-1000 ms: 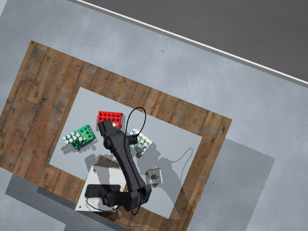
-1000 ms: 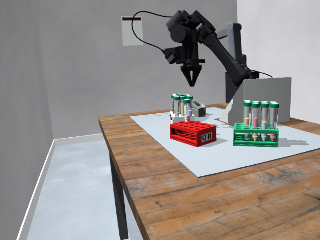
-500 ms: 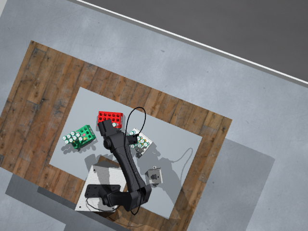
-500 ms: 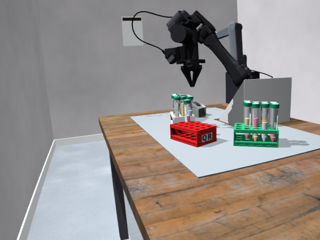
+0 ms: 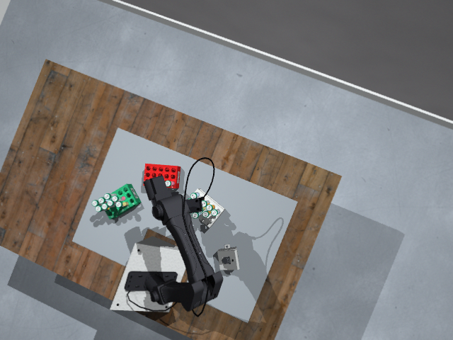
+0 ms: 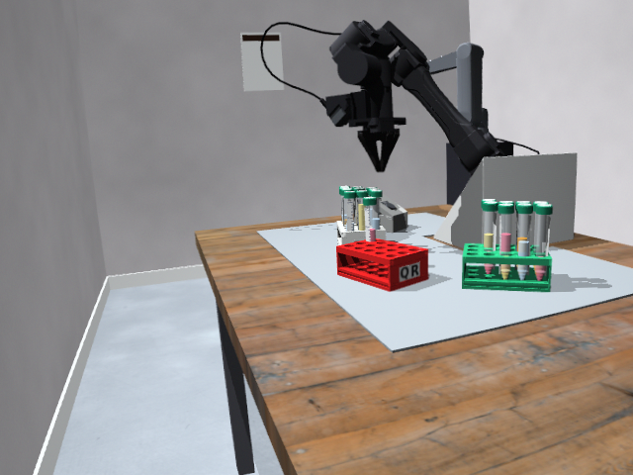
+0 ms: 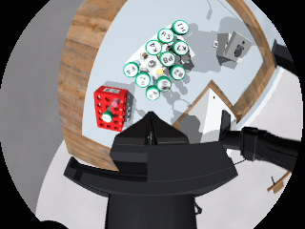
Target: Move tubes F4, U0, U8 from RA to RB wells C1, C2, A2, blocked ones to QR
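My gripper point(image 6: 379, 164) point(image 7: 151, 114) is shut and empty, hanging high in the air above the space between the red rack and the white rack. The white rack RB point(image 5: 200, 191) point(image 6: 352, 237) holds several green-capped tubes point(image 5: 207, 211) point(image 7: 162, 57). The green rack RA point(image 5: 128, 207) point(image 6: 505, 281) holds several capped tubes point(image 5: 105, 202) point(image 6: 505, 230) at its left end. The red rack QR point(image 5: 161, 170) point(image 6: 368, 268) point(image 7: 102, 107) holds one capped tube point(image 5: 168, 183) point(image 7: 109, 115). I cannot read the cap labels for certain.
The DONE button box point(image 5: 228, 258) point(image 6: 393, 213) point(image 7: 235, 45) stands on the mat near the arm's base, right of the white rack. The arm's white base plate point(image 5: 146, 256) point(image 6: 526, 194) with an upright grey panel sits at the bench's near edge.
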`<state>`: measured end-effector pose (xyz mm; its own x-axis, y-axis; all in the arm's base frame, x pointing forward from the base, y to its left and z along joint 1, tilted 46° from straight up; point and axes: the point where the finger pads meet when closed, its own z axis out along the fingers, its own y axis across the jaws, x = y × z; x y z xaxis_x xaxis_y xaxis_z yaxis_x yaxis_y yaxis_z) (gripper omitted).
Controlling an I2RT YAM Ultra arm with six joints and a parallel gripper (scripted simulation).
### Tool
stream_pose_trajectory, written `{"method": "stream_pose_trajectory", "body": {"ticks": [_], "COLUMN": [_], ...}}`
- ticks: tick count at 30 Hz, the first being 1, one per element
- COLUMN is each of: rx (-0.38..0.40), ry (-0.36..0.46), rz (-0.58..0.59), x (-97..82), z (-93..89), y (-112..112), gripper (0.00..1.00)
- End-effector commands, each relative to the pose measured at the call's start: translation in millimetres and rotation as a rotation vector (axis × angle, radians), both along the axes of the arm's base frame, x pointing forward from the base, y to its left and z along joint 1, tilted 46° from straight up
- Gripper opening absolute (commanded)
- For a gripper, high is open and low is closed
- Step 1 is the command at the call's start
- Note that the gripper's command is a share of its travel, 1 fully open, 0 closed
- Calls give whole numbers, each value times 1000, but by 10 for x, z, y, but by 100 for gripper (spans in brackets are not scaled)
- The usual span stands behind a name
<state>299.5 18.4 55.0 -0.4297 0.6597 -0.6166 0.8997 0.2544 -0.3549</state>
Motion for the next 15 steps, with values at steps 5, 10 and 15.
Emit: {"method": "stream_pose_trajectory", "body": {"ticks": [5, 10, 15], "rx": [-25, -25, -25], "ry": [18, 18, 19], "rz": [20, 20, 20], "x": [-92, -134, -166], "z": [191, 331, 443], "y": [-154, -287, -394], "gripper": [0, 0, 0]}}
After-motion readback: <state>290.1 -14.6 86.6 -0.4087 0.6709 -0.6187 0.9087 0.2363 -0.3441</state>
